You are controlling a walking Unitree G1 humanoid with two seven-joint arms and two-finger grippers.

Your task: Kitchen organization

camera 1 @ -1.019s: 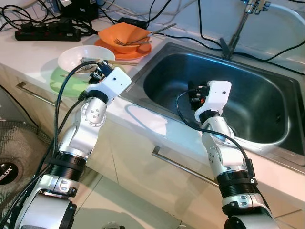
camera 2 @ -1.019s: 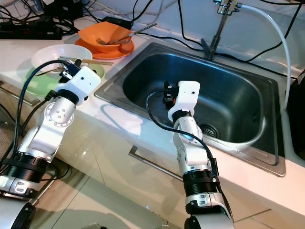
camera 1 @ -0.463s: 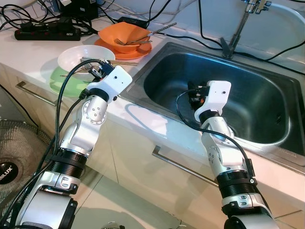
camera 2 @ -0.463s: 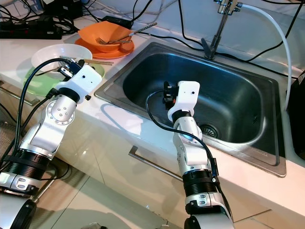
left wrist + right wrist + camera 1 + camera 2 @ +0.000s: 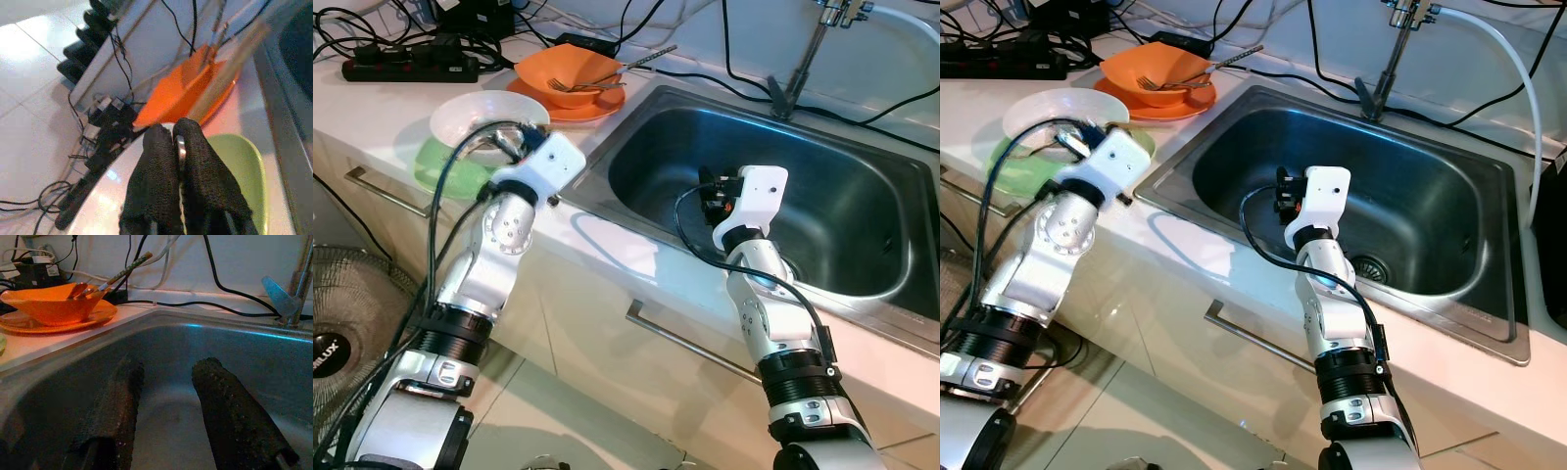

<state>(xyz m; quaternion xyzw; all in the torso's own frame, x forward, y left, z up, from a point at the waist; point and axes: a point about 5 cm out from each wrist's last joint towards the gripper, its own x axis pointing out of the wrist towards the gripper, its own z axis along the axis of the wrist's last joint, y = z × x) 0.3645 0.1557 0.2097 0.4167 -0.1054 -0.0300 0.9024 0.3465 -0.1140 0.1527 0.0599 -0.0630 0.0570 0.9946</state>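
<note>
My left gripper [image 5: 178,147], fingers pinched on the chopsticks in the white bowl [image 5: 475,111], has tilted them over the last second, sink-bound I judge; my right gripper [image 5: 166,382] waits, fingers spread, in the sink [image 5: 862,235].

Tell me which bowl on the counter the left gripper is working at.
The white bowl sitting on the green plate. The left gripper is at its rim, while the orange bowl sits farther back on an orange plate.

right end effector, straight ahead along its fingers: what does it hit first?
Likely the far inner wall of the sink. The right end effector sits open inside the basin, with nothing showing between its fingers and that wall. The orange bowl sits up on the counter, off that line. Depth is uncertain.
</note>
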